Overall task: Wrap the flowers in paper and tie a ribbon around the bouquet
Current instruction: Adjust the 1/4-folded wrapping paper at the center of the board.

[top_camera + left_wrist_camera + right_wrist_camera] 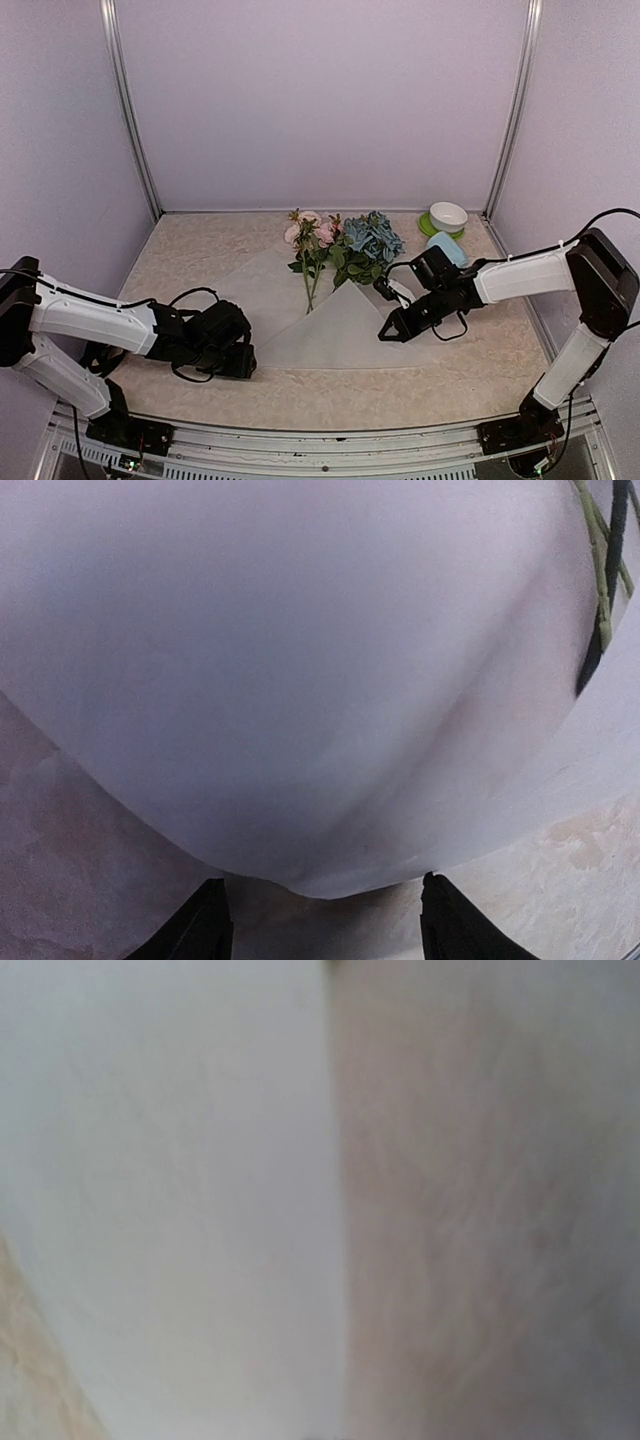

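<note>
Overhead, flowers [345,245] lie on the paper [340,335], right claw [388,332] closed at its flap; a tug could skew them. Left wrist: left claw [322,882] apart at the paper's lifted edge, might miss it. Right wrist: blurred paper and table top.

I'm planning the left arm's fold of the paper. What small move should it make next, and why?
Probably ease the left gripper forward a little, then close on the near edge of the paper. Its fingers stand open with that edge just ahead of them, not yet between them, while the shut right gripper sits low by the paper's right edge.
</note>
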Action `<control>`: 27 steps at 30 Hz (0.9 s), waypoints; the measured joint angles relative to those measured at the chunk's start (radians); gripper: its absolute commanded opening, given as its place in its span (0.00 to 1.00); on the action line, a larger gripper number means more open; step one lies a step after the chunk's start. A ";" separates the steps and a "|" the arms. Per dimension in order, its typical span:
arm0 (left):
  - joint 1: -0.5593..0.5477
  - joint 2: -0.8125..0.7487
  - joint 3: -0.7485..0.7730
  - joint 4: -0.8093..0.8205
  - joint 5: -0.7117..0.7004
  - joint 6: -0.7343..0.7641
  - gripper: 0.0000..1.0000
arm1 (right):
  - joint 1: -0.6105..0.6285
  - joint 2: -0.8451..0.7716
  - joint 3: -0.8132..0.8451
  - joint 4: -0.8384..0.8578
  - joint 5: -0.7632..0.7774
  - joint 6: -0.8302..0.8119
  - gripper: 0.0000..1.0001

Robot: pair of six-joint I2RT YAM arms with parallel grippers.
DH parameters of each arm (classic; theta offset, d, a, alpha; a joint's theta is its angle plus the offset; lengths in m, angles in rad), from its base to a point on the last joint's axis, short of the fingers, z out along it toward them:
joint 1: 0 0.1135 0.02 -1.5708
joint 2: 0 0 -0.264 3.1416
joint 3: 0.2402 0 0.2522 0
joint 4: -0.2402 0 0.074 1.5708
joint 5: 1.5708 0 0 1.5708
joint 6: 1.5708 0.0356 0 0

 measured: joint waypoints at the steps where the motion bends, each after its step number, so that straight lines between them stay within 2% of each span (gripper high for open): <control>1: -0.003 -0.006 -0.003 -0.015 -0.011 -0.020 0.63 | 0.000 0.001 0.005 -0.006 0.000 -0.003 0.00; 7: -0.031 -0.027 -0.012 -0.106 -0.084 -0.100 0.59 | 0.000 0.004 0.016 -0.031 -0.001 -0.013 0.00; 10: -0.121 -0.031 0.005 -0.180 -0.114 -0.109 0.59 | 0.000 0.014 0.016 -0.033 0.000 -0.015 0.00; 12: -0.169 -0.030 0.051 -0.219 -0.122 -0.092 0.59 | 0.000 0.021 0.016 -0.034 0.000 -0.016 0.00; 15: -0.180 0.002 0.183 -0.230 -0.138 -0.034 0.59 | 0.000 0.037 0.020 -0.035 0.000 -0.016 0.00; 20: -0.156 0.147 0.387 -0.146 -0.135 0.111 0.57 | 0.000 0.060 0.038 -0.036 0.005 -0.012 0.01; 27: -0.085 0.440 0.581 0.014 -0.008 0.310 0.52 | 0.000 0.074 0.072 -0.047 0.024 0.005 0.15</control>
